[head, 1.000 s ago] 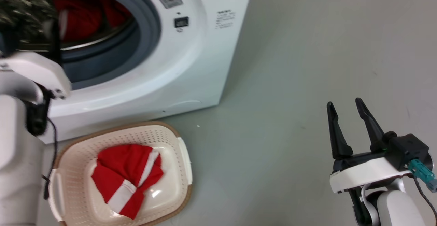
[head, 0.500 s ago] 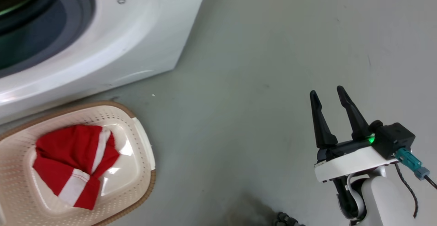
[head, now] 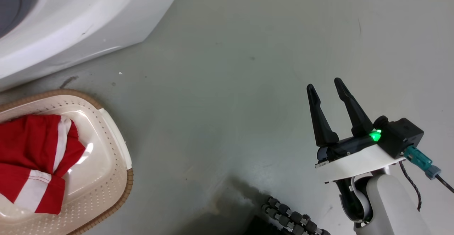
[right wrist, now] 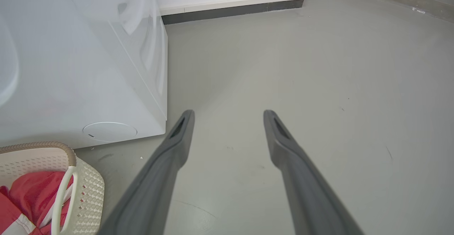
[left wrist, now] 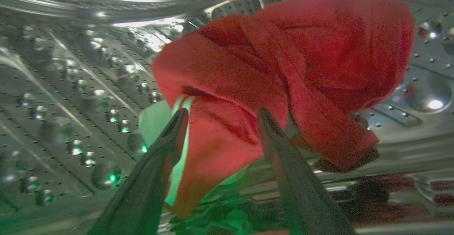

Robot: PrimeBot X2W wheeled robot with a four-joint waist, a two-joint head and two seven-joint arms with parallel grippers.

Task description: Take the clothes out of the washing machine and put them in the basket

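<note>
1. Sitting deep inside the perforated steel drum [left wrist: 71,86], the left gripper [left wrist: 222,112] has its two fingers spread wide and is closed on nothing.
2. A crumpled red garment [left wrist: 283,61] lies against the drum wall straight ahead of that gripper. One hanging fold fills the gap between the fingertips, and the bulk rises above them and toward the right of the left wrist view.
3. The fingertip [left wrist: 269,128] on that view's right overlaps the fold's lower edge; whether it touches the cloth cannot be told. A pale strip of trim [left wrist: 156,121], tinted green, shows just beside the other fingertip.
4. The right gripper [head: 324,83] hangs over bare grey floor [head: 227,86], fingers wide apart with nothing between them.
5. The basket [head: 117,141] stands on the floor just in front of the washing machine [head: 88,22], at the head view's lower left. A second red garment [head: 32,142] with white stripes lies folded in it, well apart from the right gripper and off to its left.
6. In the right wrist view the basket's perforated wall [right wrist: 88,196] sits at the lower left corner beside the machine's white side.
7. A green light [head: 375,135] glows on the right gripper's base, and a black ribbed cable [head: 291,216] lies on the floor near it.
</note>
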